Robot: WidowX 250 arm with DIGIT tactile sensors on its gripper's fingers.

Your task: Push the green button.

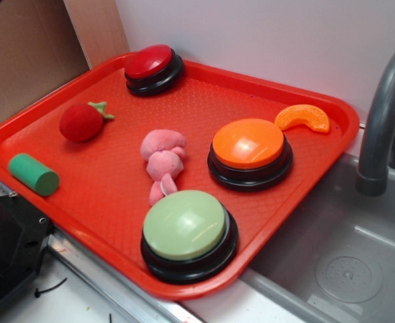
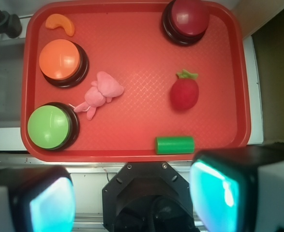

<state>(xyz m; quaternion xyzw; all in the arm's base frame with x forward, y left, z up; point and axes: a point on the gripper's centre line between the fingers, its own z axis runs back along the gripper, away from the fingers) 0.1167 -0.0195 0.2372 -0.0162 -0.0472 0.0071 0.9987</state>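
Observation:
The green button [image 1: 186, 225] has a pale green domed top on a black base. It sits in the near right corner of the red tray [image 1: 103, 182]. From the wrist view it lies at the tray's lower left [image 2: 49, 126]. My gripper [image 2: 137, 198] hovers high above the tray's near side, over the black robot base [image 2: 149, 193], well away from the button. Its jaws stand wide apart, open, with nothing between the cyan pads [image 2: 214, 191]. The exterior view does not show the gripper.
On the tray are an orange button [image 1: 249, 145], a red button [image 1: 150, 64], a plush strawberry [image 1: 83, 122], a pink plush [image 1: 162, 161], a green cylinder [image 1: 33, 173] and an orange slice [image 1: 303, 118]. A grey sink [image 1: 345, 256] and faucet [image 1: 382, 114] stand to the right.

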